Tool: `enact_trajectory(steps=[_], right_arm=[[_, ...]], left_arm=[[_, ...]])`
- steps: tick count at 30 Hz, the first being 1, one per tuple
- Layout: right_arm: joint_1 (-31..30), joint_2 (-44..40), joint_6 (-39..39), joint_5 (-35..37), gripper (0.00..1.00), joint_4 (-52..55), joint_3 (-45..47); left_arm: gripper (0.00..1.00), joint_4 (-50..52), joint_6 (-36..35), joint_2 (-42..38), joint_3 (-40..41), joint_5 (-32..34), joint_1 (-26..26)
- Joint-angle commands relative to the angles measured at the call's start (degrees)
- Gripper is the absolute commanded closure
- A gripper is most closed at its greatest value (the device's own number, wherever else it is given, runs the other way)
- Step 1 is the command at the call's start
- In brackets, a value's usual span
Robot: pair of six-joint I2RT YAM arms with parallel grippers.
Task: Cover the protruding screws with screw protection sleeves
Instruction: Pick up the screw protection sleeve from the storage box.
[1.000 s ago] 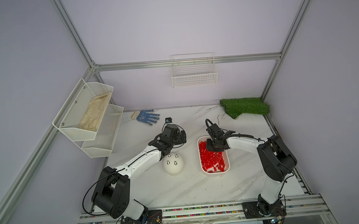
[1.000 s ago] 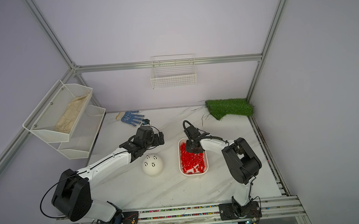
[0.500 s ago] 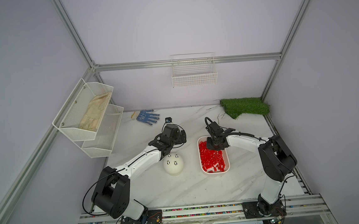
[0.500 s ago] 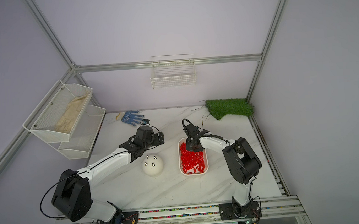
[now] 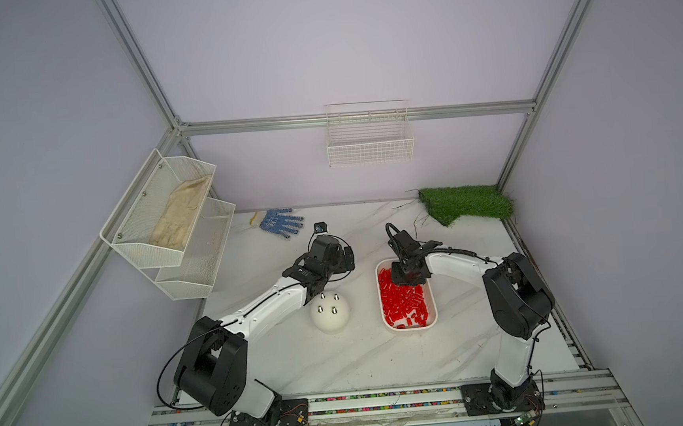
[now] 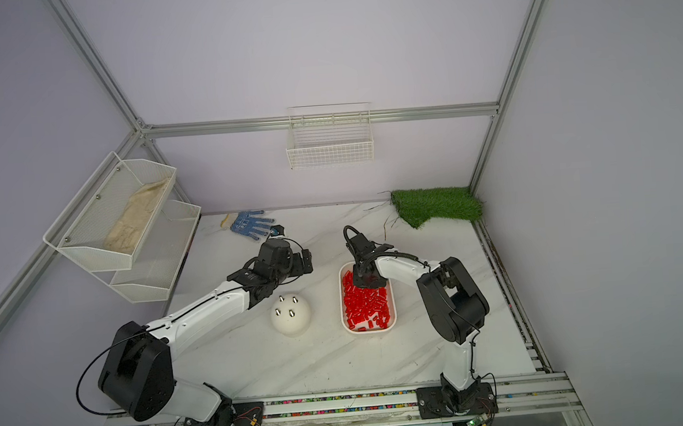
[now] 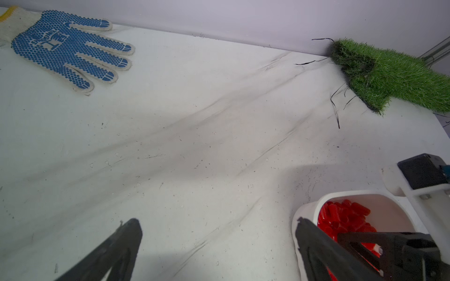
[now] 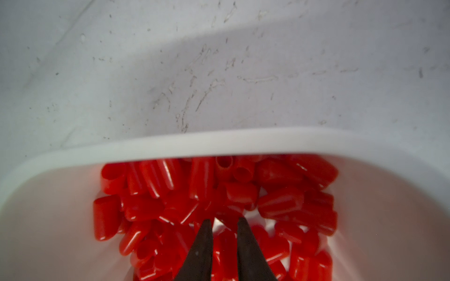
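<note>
Your right gripper [image 8: 223, 219] has eased left into the far end of the tray [image 8: 219, 143], fingers narrowing around one screw protection sleeve [image 8: 225, 245].

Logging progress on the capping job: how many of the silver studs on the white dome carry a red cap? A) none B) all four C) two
A: the four tiny silver metal studs on the white rounded dome all stand bare; the bright red plastic caps lie in the white rounded-rectangle tray.
</note>
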State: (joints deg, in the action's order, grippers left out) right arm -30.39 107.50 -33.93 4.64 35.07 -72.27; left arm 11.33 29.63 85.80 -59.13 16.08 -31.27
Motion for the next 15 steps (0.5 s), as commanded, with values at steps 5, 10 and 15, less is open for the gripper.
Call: enact_trajectory(steps=[5,10,15], right_arm=[[-0.4,1.3,1.5,-1.1,0.76,5.5,-3.6],[-0.4,1.7,2.3,-1.3,0.73,8.9,-6.0],[-0.4,1.1,2.5,-2.0,0.73,9.2,-5.5]], left_arm=[[0.0,-1.9,1.3,-2.2,-0.6,1.0,-0.2],[0.0,-2.0,1.4,-2.2,-0.3,1.1,-0.3],[0.0,-2.1,1.5,-2.4,-0.2,1.2,-0.2]])
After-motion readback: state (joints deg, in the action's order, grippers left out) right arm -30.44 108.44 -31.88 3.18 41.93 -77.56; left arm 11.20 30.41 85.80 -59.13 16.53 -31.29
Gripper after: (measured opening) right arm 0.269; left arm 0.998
